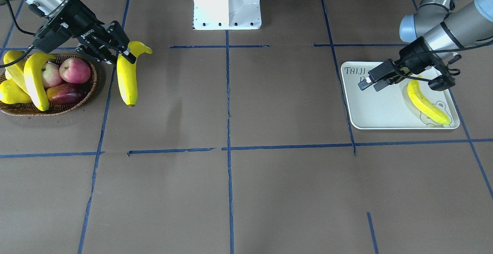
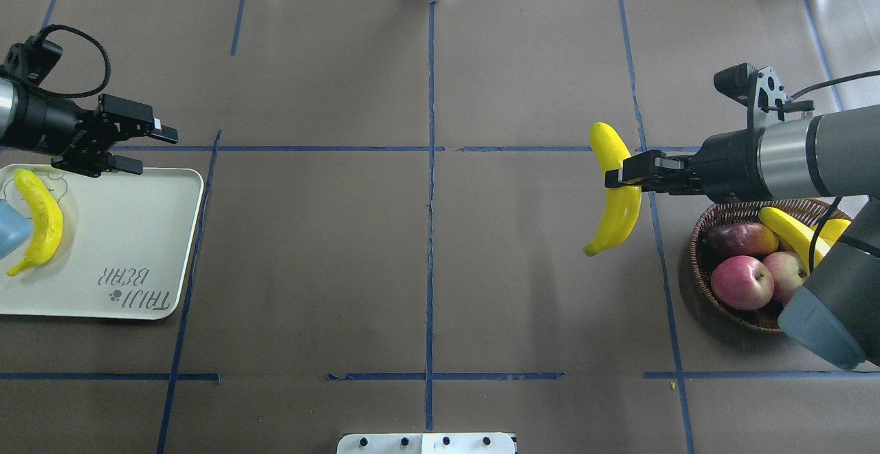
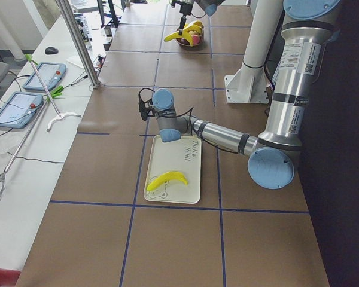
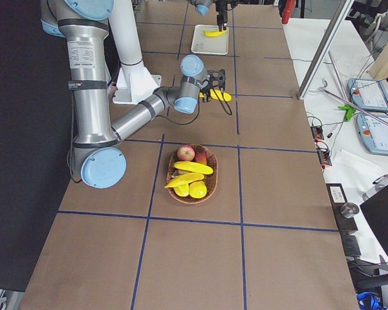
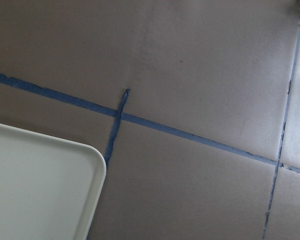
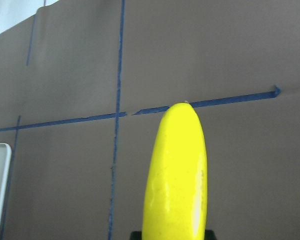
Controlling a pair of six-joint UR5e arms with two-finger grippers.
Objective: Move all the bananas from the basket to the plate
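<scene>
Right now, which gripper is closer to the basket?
Right. The right gripper holds a banana just beside the basket; the left gripper hovers open by the plate, across the table.

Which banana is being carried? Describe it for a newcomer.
Find the wicker basket on the robot's right side. Beside its rim the right claw grips one banana. It alone is held; the rest lie in the basket or on the white plate.

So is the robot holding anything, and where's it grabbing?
The right claw pinches one banana just off its middle. The left claw is open and empty.
</scene>
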